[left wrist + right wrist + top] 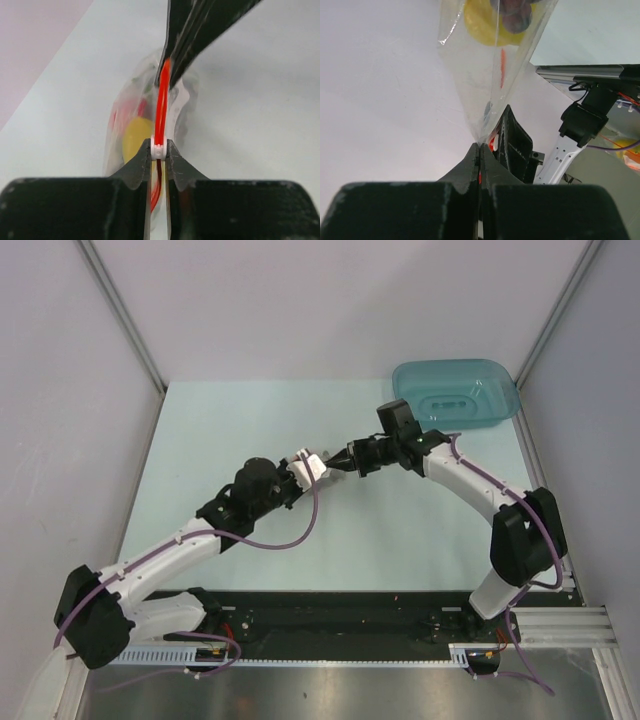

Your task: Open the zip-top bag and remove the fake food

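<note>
The zip-top bag [313, 466] is a small clear pouch held above the table between both grippers. In the left wrist view its orange-red zipper strip [161, 107] runs up from the white slider tab [158, 151]. My left gripper [158, 151] is shut on that slider. My right gripper [480, 148] is shut on the bag's top edge at the far end of the zipper. Fake food shows through the plastic [485, 85]: a yellow piece [482, 22], a dark purple one [515, 15] and a red one [120, 111].
A teal translucent tray [456, 393] stands at the back right of the pale table [220, 430]. Grey walls close in the left, back and right sides. The arm bases and a black rail lie along the near edge.
</note>
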